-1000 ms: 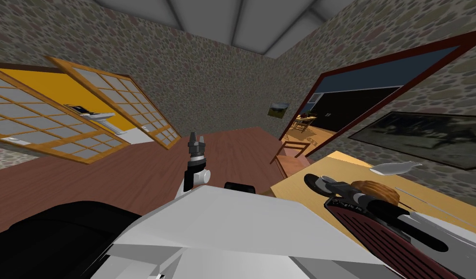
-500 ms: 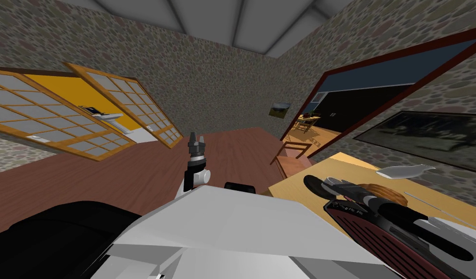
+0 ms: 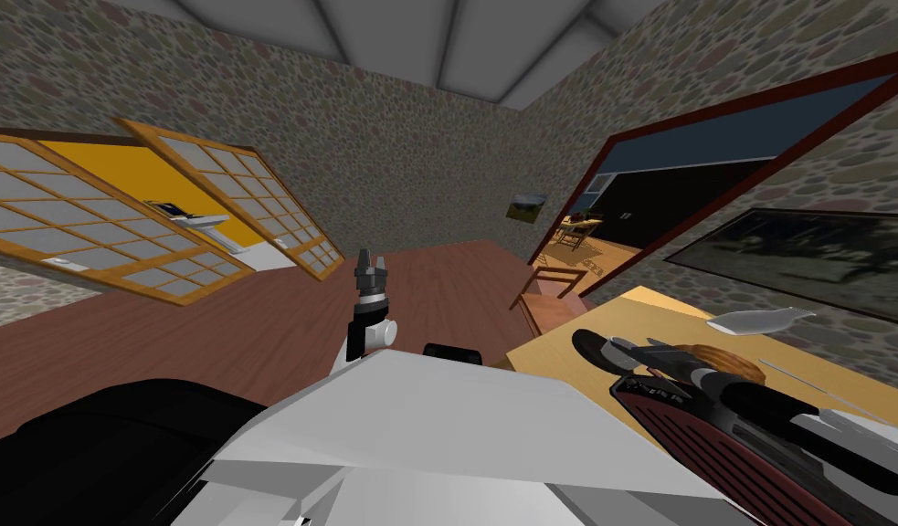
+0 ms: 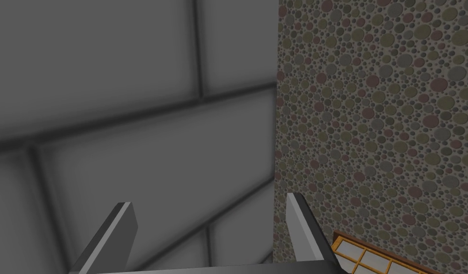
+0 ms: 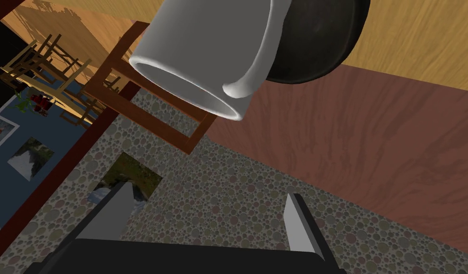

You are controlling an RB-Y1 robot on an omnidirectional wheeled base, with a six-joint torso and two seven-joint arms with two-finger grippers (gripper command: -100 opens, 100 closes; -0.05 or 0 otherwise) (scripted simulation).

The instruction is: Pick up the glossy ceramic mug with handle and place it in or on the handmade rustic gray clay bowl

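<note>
Near the table (image 5: 418,38) edge, the mug (image 5: 204,52) is just beside the dark bowl (image 5: 318,43); right end effector (image 5: 209,191) fingers apart, short of it, floor (image 5: 394,142) beyond; left end effector (image 4: 209,200) raised, fingers apart

Wooden table (image 3: 640,312), dark bowl (image 5: 318,43), white mug (image 5: 204,52)

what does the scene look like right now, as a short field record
mug: white, standing on the light wood table, next to the dark bowl
right gripper: open, short of the mug, holding nothing
left gripper: open, pointing upward, holding nothing
task state: mug not yet grasped
</note>
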